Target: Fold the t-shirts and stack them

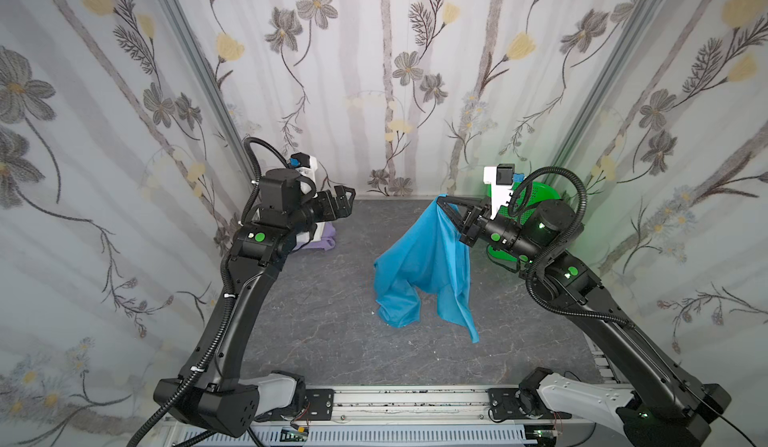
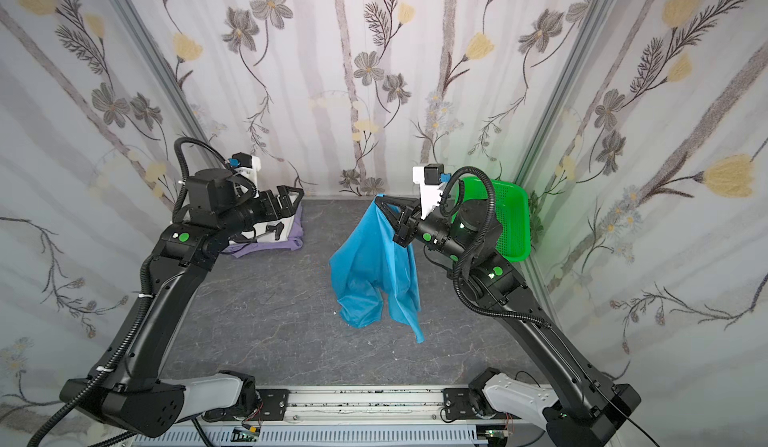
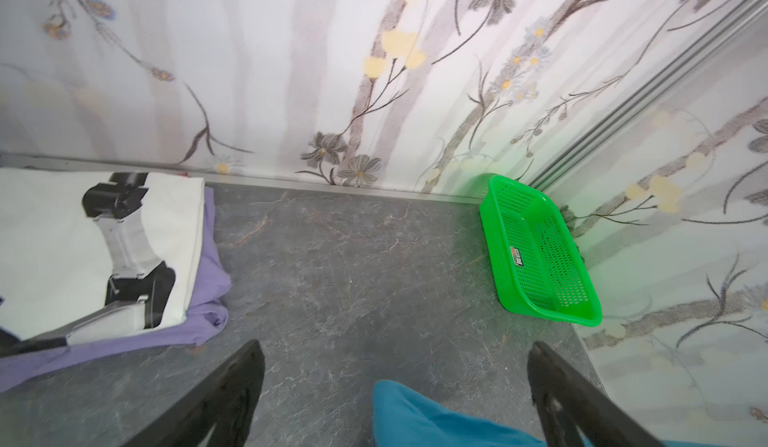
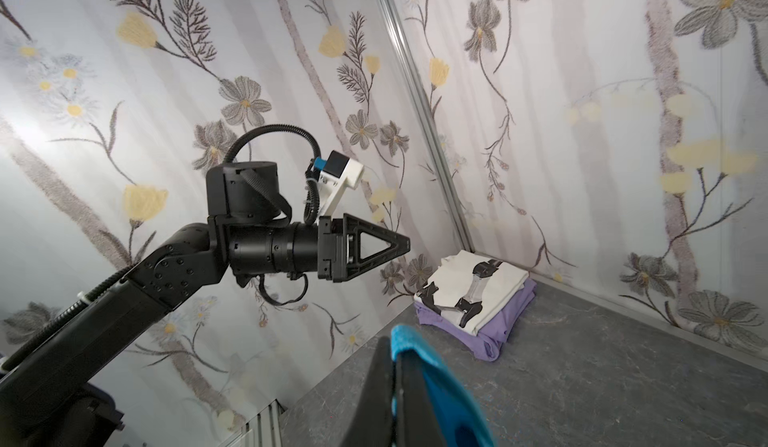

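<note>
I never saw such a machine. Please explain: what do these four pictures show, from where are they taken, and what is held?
This is a robot with two black arms, each ending in a two-finger gripper. Two pictures look down from above on the whole grey table; the other two come from cameras on the arms' wrists. The right gripper is shut on a blue shirt, which hangs from it. The left gripper is open and empty. At the far left a folded white shirt with dark prints lies on a purple shirt. A green basket stands at the far right.
</note>
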{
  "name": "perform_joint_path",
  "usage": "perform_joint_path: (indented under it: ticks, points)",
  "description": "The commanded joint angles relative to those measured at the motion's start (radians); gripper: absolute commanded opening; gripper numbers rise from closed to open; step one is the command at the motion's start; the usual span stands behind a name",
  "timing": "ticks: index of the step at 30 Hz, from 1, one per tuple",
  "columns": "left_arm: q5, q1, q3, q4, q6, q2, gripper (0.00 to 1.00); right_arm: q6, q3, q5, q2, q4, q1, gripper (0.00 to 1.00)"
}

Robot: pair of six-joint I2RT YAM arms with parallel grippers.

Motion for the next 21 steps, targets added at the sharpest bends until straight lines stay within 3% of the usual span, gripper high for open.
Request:
perform_joint_path:
  ticks: [1,6,10,15,21]
  points:
    - [0.139,0.018,-0.056,-0.009,0.004,-0.056,1.0,0.026,0.051,0.047,0.041,0.003,-0.004,0.0]
    - [0.429,0.006,-0.221,0.135,-0.017,-0.143,1.0,0.062,0.144,0.037,0.134,0.039,0.002,0.0]
    - [0.609,-0.08,-0.367,0.235,-0.004,-0.209,1.0,0.075,0.2,0.191,0.185,0.035,0.026,0.0]
    - [0.463,-0.247,-0.447,0.258,0.02,-0.204,1.0,0.1,0.219,0.243,0.218,0.069,0.032,0.0]
    - [0.233,-0.256,-0.492,0.378,0.04,-0.243,1.0,0.095,0.241,0.22,0.213,0.045,0.042,0.0]
